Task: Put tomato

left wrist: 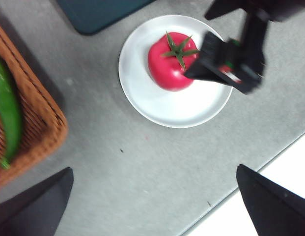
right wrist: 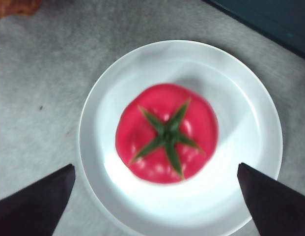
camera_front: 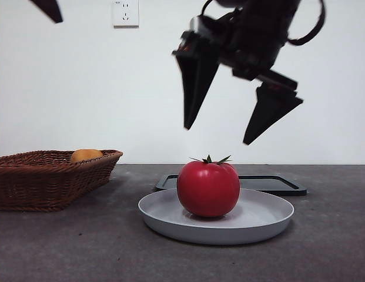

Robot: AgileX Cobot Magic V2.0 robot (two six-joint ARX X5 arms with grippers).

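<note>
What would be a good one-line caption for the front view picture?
Open right gripper hangs above a red tomato sitting on a grey plate.

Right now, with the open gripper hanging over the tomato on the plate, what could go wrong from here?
1. The right gripper hangs open above the tomato; the fruit is round and glossy, so jaws closing off-centre could squeeze it sideways or let it slip.
2. The tomato sits loose on a shallow plate; a nudge might roll it over the low rim.
3. A descent too deep could press the stem or bruise the fruit.
The left gripper is moving, open, off to the side.
</note>
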